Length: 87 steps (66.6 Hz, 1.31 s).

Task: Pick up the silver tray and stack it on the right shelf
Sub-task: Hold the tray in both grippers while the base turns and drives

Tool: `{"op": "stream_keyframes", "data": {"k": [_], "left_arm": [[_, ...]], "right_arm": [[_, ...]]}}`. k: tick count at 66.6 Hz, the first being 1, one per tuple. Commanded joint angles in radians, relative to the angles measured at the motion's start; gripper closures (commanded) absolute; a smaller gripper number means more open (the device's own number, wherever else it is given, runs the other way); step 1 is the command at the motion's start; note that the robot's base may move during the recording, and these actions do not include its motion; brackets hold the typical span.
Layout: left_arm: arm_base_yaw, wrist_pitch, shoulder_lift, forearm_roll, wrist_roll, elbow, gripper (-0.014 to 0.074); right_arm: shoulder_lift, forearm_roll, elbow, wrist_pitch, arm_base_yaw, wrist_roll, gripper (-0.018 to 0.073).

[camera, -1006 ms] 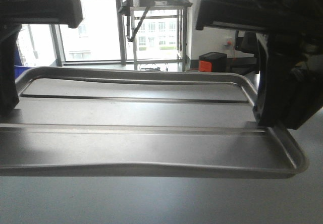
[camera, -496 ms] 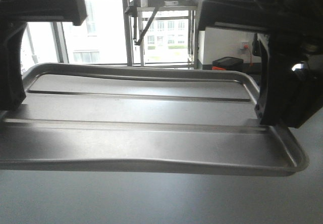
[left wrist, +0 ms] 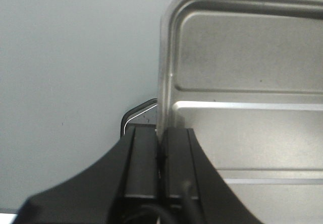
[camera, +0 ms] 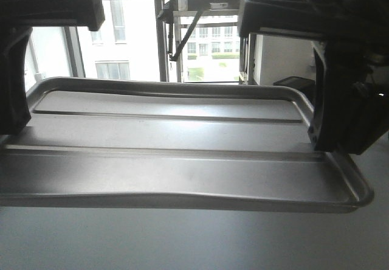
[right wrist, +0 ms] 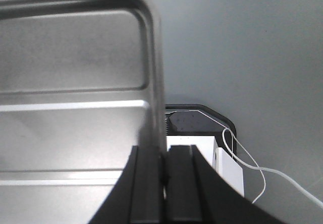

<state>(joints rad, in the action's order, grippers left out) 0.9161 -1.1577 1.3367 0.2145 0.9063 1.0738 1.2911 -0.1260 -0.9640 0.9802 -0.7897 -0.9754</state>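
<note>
Front camera sits low, facing forward across the tray (camera: 182, 166) toward the windows (camera: 130, 45); wrist cameras peer down, close, along opposite edges of that same tray

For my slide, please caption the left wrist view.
Left gripper clamps the silver tray by its side rim.

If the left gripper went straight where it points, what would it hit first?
The silver tray: the left gripper grips its rim. Past that, perhaps the dark rounded part below; depth unclear.
</note>
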Motion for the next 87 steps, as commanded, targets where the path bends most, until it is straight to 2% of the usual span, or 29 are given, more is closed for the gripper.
{"op": "stream_keyframes", "data": {"k": [1, 87], "left_arm": [[0.008, 0.009, -0.03, -0.005, -0.004, 0.029, 0.0697], [0.008, 0.007, -0.03, -0.001, -0.004, 0.029, 0.0697]], "right_arm": [[-0.027, -0.017, -0.03, -0.045, -0.001, -0.005, 0.051], [-0.027, -0.018, -0.03, -0.045, -0.001, -0.005, 0.051]]}}
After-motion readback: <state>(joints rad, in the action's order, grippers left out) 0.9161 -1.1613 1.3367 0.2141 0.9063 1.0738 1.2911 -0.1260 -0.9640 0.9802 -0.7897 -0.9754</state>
